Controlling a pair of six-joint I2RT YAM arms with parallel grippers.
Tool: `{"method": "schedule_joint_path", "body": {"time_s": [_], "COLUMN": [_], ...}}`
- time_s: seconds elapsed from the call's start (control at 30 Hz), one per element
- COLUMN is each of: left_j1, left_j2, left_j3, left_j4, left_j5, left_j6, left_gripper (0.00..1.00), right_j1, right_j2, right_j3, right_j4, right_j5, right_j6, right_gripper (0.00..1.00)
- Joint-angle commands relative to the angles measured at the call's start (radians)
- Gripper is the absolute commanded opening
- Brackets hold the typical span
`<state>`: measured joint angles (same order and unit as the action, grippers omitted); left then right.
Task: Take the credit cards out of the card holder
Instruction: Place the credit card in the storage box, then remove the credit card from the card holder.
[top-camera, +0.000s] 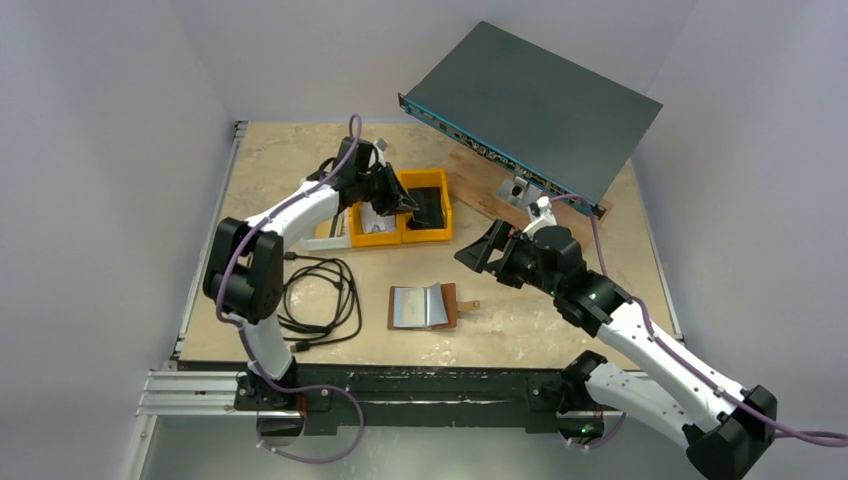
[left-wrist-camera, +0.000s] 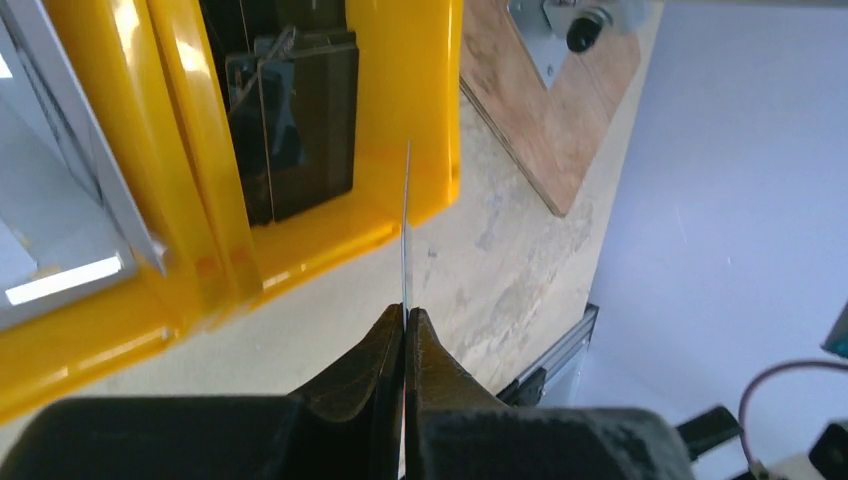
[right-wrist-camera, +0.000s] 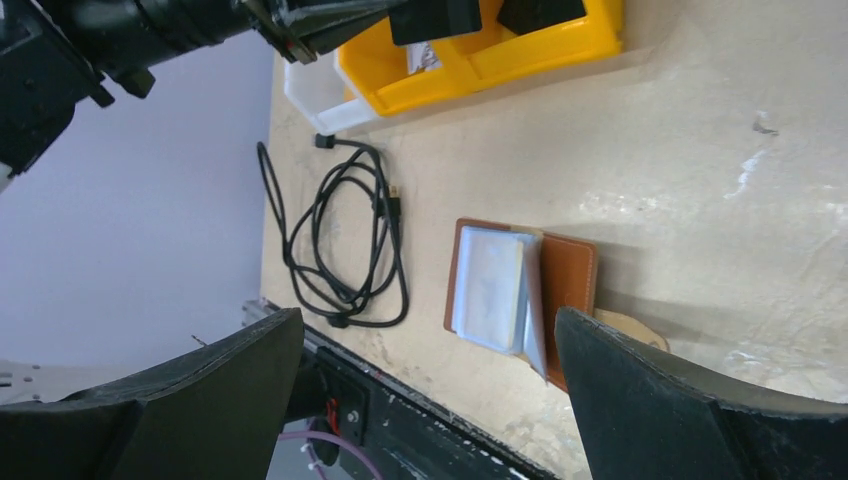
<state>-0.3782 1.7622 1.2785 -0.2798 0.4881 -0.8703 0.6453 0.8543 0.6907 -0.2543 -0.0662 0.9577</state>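
This is a robotics lab cell: left arm (top-camera: 285, 212) and right arm (top-camera: 640, 335) bolted to an aluminium rail (top-camera: 190, 390) at the table (top-camera: 520, 325) edge, white walls (top-camera: 100, 150) around, rack-mount electronics unit (top-camera: 535, 100), yellow bins (top-camera: 380, 240), coiled cable (top-camera: 310, 325).

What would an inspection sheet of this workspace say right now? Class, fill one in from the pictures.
Surface: tan table, pale scuffs.
Job's things: card holder lying open; card pinched edge-on.
Clutter: yellow bins, white bin, grey box tilted at back.
Grippers: left gripper shut on card; right gripper open, empty.
Cables: black cable coiled beside card holder.
Surroundings: plain pale walls.
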Motion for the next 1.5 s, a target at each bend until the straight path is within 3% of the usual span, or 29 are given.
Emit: {"method": "schedule_joint_path", "body": {"time_s": [0.0,0.2,0.47,0.8,1.0,1.17,1.4,1.47], "left_j1": [0.002,0.004,0.005,0.009,0.009,0.009,0.008,0.009], "left_j2": [0.095,0.182,0.177,0.03,-0.15,-0.313,-0.506,-0.548], "left_j3": [0.134,0.222,0.237,0.158,0.016,-0.116,-0.347,-0.411], "left_j4": [-0.035,-0.084,-0.104,-0.165,-0.194,-0.235,-0.257,-0.242], "left_j5": [-0.019,-0.022,-0.027,-0.045,-0.062,-0.105,-0.128,-0.122], "left_j6": [0.032,0.046,0.065,0.095,0.101,0.114,0.115,0.107], "left_gripper": [0.0,0.0,0.31,0.35,0.35,0.35,0.34,0.33], "right_j1": [-0.004,-0.005,-0.003,0.035,0.161,0.258,0.365,0.378], "right_j2": [-0.043,-0.055,-0.029,0.061,0.159,0.269,0.421,0.475], "right_j3": [0.063,0.082,0.095,0.094,0.131,0.157,0.188,0.193], "right_j4": [-0.075,-0.099,-0.093,-0.065,-0.048,-0.008,0.031,0.037], "right_j5": [0.093,0.108,0.098,0.088,0.169,0.188,0.189,0.181], "right_j6": [-0.049,-0.071,-0.093,-0.103,-0.096,-0.073,-0.048,-0.043], "right_gripper": [0.99,0.99,0.99,0.99,0.98,0.87,0.59,0.57]}}
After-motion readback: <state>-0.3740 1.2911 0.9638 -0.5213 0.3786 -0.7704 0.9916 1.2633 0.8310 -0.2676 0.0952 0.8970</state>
